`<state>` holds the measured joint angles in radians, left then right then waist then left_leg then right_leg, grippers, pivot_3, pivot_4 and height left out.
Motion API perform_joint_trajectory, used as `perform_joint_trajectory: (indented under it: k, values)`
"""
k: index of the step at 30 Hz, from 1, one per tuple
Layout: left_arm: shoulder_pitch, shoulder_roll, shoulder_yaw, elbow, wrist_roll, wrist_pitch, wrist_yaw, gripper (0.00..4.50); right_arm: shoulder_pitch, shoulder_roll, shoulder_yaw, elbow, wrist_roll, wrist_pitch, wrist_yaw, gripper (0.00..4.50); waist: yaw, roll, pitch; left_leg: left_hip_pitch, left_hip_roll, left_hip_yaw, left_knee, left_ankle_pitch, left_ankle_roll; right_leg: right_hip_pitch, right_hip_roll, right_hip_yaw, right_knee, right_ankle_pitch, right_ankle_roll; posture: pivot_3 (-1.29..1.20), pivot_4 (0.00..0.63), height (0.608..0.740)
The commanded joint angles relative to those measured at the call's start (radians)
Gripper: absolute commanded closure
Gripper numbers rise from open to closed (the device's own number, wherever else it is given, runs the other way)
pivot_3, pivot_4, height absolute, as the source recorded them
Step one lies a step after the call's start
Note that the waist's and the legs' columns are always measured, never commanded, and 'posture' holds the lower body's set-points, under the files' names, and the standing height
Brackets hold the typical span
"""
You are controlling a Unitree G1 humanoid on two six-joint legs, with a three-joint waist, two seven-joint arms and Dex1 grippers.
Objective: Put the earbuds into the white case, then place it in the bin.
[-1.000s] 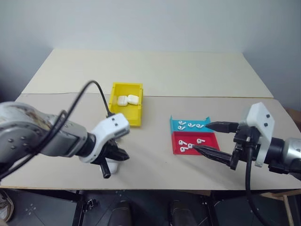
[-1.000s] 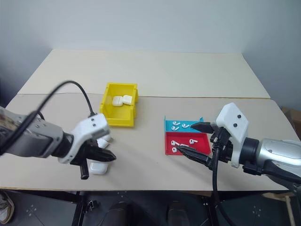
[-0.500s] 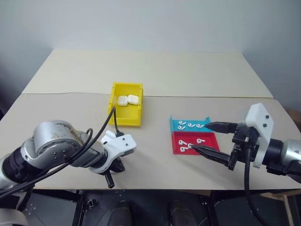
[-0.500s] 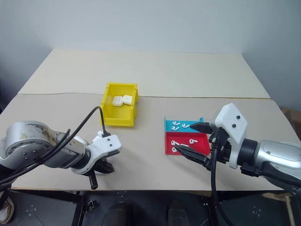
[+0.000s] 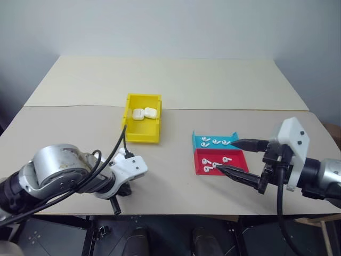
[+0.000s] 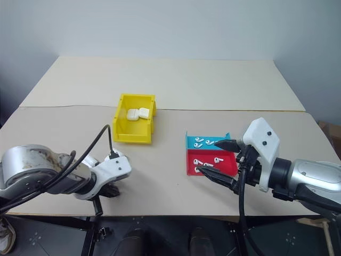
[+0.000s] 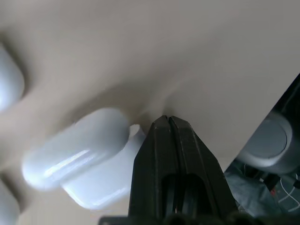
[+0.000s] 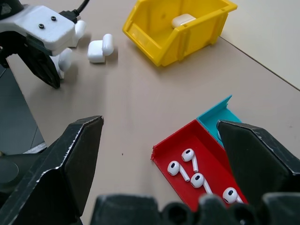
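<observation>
At the near left edge of the beige table (image 5: pixel 213 80), the left gripper (image 7: pixel 167 123) points steeply down, fingers pressed together on nothing, tips beside an open glossy white hinged earbud case (image 7: pixel 84 157). To pick it well, it should part first, then straddle the case body squarely. Near right, the right gripper (image 5: pixel 234 157) hangs spread wide over the shallow red tray (image 5: pixel 234 166) of tiny white earbuds (image 8: pixel 188 157). Farther left, the tall-walled yellow bin (image 5: pixel 143 134) holds two cases.

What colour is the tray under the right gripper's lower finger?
Red tray, clearest in the right wrist view.
</observation>
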<state>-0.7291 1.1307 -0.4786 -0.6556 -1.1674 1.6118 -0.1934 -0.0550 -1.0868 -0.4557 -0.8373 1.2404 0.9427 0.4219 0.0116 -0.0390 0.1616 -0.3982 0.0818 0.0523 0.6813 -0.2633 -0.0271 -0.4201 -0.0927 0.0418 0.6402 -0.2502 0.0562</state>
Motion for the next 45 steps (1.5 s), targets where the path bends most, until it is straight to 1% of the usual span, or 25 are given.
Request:
perform_joint_trajectory:
  k: [1,6,9,11,14,16,18,21,23,25,26,30,37,41,45]
  values:
    - [0.003,0.046,0.047,-0.037,0.011,0.003,-0.055,4.46,0.002,-0.011,-0.030,-0.021,0.009,-0.020,0.001,0.00,0.001,0.000,0.000,0.000,0.000,0.000,0.000,0.000,0.000,0.000,0.000,0.000,0.000,0.000,0.000,0.00,0.150,0.740]
    - [0.005,0.082,0.048,-0.073,0.062,0.003,-0.121,4.46,-0.006,-0.007,-0.012,-0.014,-0.008,-0.027,0.005,0.00,0.001,0.000,0.000,0.000,0.000,0.000,0.000,0.000,0.000,0.000,0.000,0.000,0.000,0.000,0.000,0.00,0.150,0.740]
    - [0.020,0.098,0.102,-0.101,0.086,-0.035,-0.181,4.46,-0.004,-0.004,-0.010,-0.013,-0.016,-0.028,0.008,0.00,0.001,0.000,0.000,0.000,0.000,0.000,0.000,0.000,0.000,0.000,0.000,0.000,0.000,0.000,0.000,0.00,0.150,0.740]
    - [0.031,0.131,0.166,-0.111,0.059,-0.048,-0.249,4.46,0.004,-0.002,-0.016,-0.017,-0.019,-0.028,0.012,0.00,0.000,0.000,0.000,0.000,0.000,0.000,0.000,0.000,0.000,0.000,0.000,0.000,0.000,0.000,0.000,0.00,0.150,0.740]
    - [0.042,0.232,0.255,-0.147,0.040,-0.087,-0.382,3.90,0.014,0.000,-0.019,-0.017,-0.028,-0.030,0.022,0.00,-0.002,0.000,0.000,0.000,0.000,0.000,0.000,0.000,0.000,-0.001,0.000,0.000,0.000,0.000,0.000,0.00,0.150,0.740]
    - [0.034,0.287,0.293,-0.148,0.035,-0.089,-0.446,3.27,0.013,0.001,-0.014,-0.014,-0.036,-0.035,0.027,0.00,0.000,0.000,0.000,0.000,0.000,0.000,-0.001,0.000,0.000,-0.001,0.000,0.000,-0.001,0.000,0.000,0.00,0.150,0.740]
    - [0.022,0.309,0.321,-0.132,0.042,-0.092,-0.483,2.62,0.010,0.006,-0.007,-0.009,-0.043,-0.041,0.032,0.00,0.001,0.000,0.000,0.000,0.000,0.001,-0.001,0.000,0.000,-0.001,0.000,0.000,0.000,0.000,0.000,0.00,0.150,0.740]
    - [-0.004,0.347,0.299,-0.132,0.103,-0.084,-0.514,1.56,0.003,0.014,0.013,-0.008,-0.057,-0.050,0.034,0.00,0.003,-0.001,0.000,0.000,0.000,0.000,0.000,0.000,0.000,0.000,0.000,0.000,0.000,0.000,0.000,0.00,0.150,0.740]
    - [-0.021,0.354,0.252,-0.119,0.155,-0.071,-0.522,0.93,-0.002,0.018,0.022,-0.004,-0.065,-0.055,0.038,0.00,0.002,-0.001,0.000,0.000,0.000,0.000,0.000,0.000,0.000,0.000,0.000,0.000,0.000,0.000,0.000,0.00,0.150,0.740]
    - [-0.027,0.353,0.178,-0.110,0.243,-0.085,-0.518,0.24,-0.008,0.021,0.030,-0.003,-0.070,-0.056,0.041,0.00,0.001,-0.001,0.000,0.000,0.000,0.000,-0.001,0.000,0.000,0.000,0.000,0.000,-0.001,0.000,0.000,0.00,0.150,0.740]
    - [-0.032,0.349,0.154,-0.104,0.273,-0.086,-0.520,0.04,-0.011,0.022,0.033,-0.003,-0.072,-0.056,0.041,0.00,0.001,-0.001,0.000,0.000,0.000,0.000,-0.001,0.000,0.000,0.000,0.000,0.000,0.000,0.000,0.000,0.00,0.150,0.740]
    - [-0.072,0.282,0.050,-0.048,0.382,-0.107,-0.545,0.04,-0.021,0.021,0.031,-0.002,-0.068,-0.054,0.042,0.00,0.002,-0.001,0.000,-0.001,0.000,0.000,0.000,0.000,0.000,-0.001,0.000,0.000,0.000,0.000,0.000,0.00,0.150,0.740]
    - [-0.121,0.164,-0.084,-0.013,0.476,-0.066,-0.558,0.04,-0.019,0.020,0.022,-0.006,-0.065,-0.049,0.036,0.00,0.002,-0.001,0.000,-0.002,0.000,0.000,0.000,0.000,0.000,-0.001,0.000,0.000,-0.001,0.000,0.000,0.00,0.150,0.740]
    - [-0.125,0.139,-0.111,-0.010,0.494,-0.040,-0.565,0.04,-0.015,0.019,0.017,-0.011,-0.059,-0.046,0.028,0.00,-0.001,-0.002,0.000,-0.002,0.000,0.000,0.000,0.000,0.001,-0.001,0.000,0.000,-0.001,0.000,0.000,0.00,0.150,0.740]
    - [-0.115,0.109,-0.142,0.002,0.529,-0.020,-0.535,0.04,-0.008,0.020,0.010,-0.018,-0.049,-0.045,0.019,0.00,0.001,-0.002,0.000,-0.001,0.000,0.000,0.000,0.000,0.001,-0.001,0.000,0.000,0.000,0.000,0.000,0.00,0.150,0.740]
